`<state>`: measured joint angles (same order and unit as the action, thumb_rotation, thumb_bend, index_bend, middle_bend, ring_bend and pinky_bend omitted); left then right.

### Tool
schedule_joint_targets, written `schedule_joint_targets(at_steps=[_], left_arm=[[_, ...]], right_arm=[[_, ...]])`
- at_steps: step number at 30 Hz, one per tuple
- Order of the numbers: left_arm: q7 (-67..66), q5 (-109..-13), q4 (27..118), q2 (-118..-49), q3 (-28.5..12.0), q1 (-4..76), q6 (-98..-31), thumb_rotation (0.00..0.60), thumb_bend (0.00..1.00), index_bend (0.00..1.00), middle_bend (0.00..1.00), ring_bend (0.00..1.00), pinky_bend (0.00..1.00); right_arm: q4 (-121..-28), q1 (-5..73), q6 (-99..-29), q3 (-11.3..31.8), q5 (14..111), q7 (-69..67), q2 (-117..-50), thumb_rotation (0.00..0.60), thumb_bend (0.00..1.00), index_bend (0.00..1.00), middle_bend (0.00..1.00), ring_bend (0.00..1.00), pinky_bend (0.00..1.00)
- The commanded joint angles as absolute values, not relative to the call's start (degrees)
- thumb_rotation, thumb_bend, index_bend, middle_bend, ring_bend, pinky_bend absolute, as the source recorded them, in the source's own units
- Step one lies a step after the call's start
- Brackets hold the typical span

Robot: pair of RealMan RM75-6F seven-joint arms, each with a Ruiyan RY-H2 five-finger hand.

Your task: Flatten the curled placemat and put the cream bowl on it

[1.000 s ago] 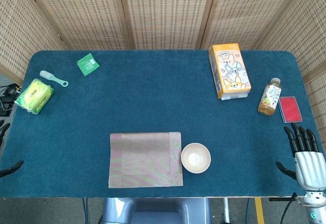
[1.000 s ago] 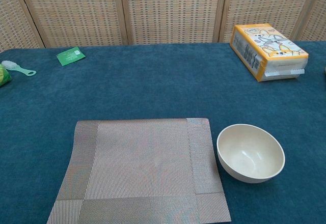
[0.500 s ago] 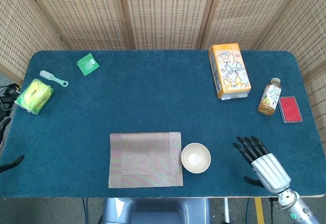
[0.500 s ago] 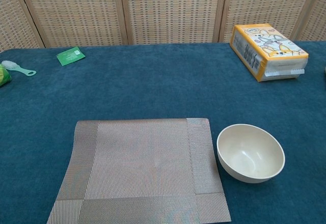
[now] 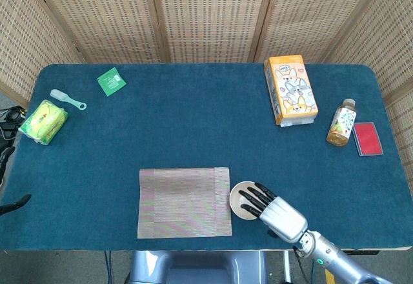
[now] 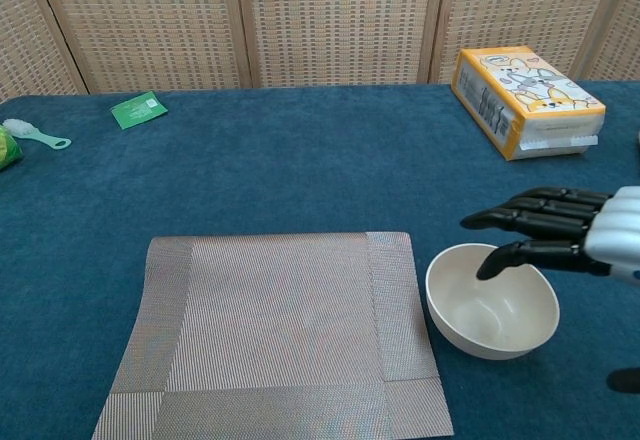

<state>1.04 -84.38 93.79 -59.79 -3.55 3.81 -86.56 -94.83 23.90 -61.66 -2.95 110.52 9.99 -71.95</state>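
Observation:
The grey woven placemat (image 5: 184,201) (image 6: 270,330) lies flat near the table's front edge. Just to its right stands the cream bowl (image 5: 237,205) (image 6: 480,322), upright and empty. My right hand (image 5: 271,208) (image 6: 560,230) hovers over the bowl's right half with its fingers stretched out toward the mat, holding nothing; in the chest view the index finger dips toward the bowl's rim. Of my left hand (image 5: 10,187) only dark fingertips show at the far left edge of the head view, spread apart and off the table.
An orange tissue box (image 5: 290,89) (image 6: 525,100) lies at the back right, with a drink bottle (image 5: 341,122) and a red flat case (image 5: 368,137) beside it. A green packet (image 5: 111,81), a small brush (image 5: 67,99) and a yellow-green pack (image 5: 43,121) sit at the back left.
My right hand has swept left from the table's right edge to above the bowl. The mat, the bowl and the left hand have stayed put.

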Motion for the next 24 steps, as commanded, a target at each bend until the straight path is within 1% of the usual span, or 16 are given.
schedule_joint_targets(at_steps=[1,6,8,9,11,14,17,21,23,24], left_arm=[[0.96,-84.14,93.71,-59.86,-3.63,3.9,-86.39,0.6,0.0,0.0,0.0,0.0,0.0],[0.98,-83.36,93.51,-60.02,-3.88,4.14,-85.75,0.6,0.0,0.0,0.0,0.0,0.0],[0.92,-83.13,93.42,-60.09,-3.93,4.27,-85.44,0.6,0.0,0.0,0.0,0.0,0.0],[0.89,-83.03,93.37,-60.12,-3.94,4.31,-85.32,0.6,0.0,0.0,0.0,0.0,0.0],[0.84,-82.96,93.34,-60.16,-3.97,4.37,-85.22,0.6,0.0,0.0,0.0,0.0,0.0],[0.86,-82.68,93.24,-60.23,-4.03,4.43,-85.0,0.6,0.0,0.0,0.0,0.0,0.0],[0.88,-82.46,93.15,-60.25,-4.07,4.47,-84.84,0.6,0.0,0.0,0.0,0.0,0.0],[0.86,-82.22,93.02,-60.3,-4.13,4.56,-84.62,0.6,0.0,0.0,0.0,0.0,0.0],[0.8,-82.2,92.97,-60.35,-4.13,4.6,-84.55,0.6,0.0,0.0,0.0,0.0,0.0],[0.75,-82.19,92.95,-60.37,-4.1,4.63,-84.47,0.6,0.0,0.0,0.0,0.0,0.0]], right_arm=[[-93.92,25.95,-57.79,-1.64,107.93,13.01,-75.17,0.6,0.13,0.27,0.0,0.0,0.0],[-92.62,27.2,-54.73,-0.85,105.11,15.76,-78.73,0.6,0.23,0.29,0.0,0.0,0.0],[-91.69,27.55,-54.14,-0.39,104.05,16.86,-80.25,0.6,0.3,0.31,0.0,0.0,0.0],[-91.13,27.72,-53.88,-0.17,103.43,17.36,-81.09,0.6,0.32,0.32,0.0,0.0,0.0],[-90.46,27.93,-53.59,0.1,102.56,17.7,-82.1,0.6,0.42,0.37,0.0,0.0,0.0],[-89.04,28.07,-53.45,0.79,100.61,18.02,-83.87,0.6,0.53,0.46,0.0,0.0,0.0],[-88.04,28.17,-53.56,1.06,99.19,17.63,-85.0,0.6,0.59,0.52,0.0,0.0,0.0],[-87.56,28.45,-53.61,1.02,97.79,16.54,-85.24,0.6,0.64,0.59,0.0,0.0,0.0],[-87.34,28.56,-54.41,0.96,97.92,15.91,-85.26,0.6,0.67,0.63,0.0,0.0,0.0],[-87.32,28.43,-56.31,1.52,98.28,14.83,-85.3,0.6,0.67,0.63,0.0,0.0,0.0]])
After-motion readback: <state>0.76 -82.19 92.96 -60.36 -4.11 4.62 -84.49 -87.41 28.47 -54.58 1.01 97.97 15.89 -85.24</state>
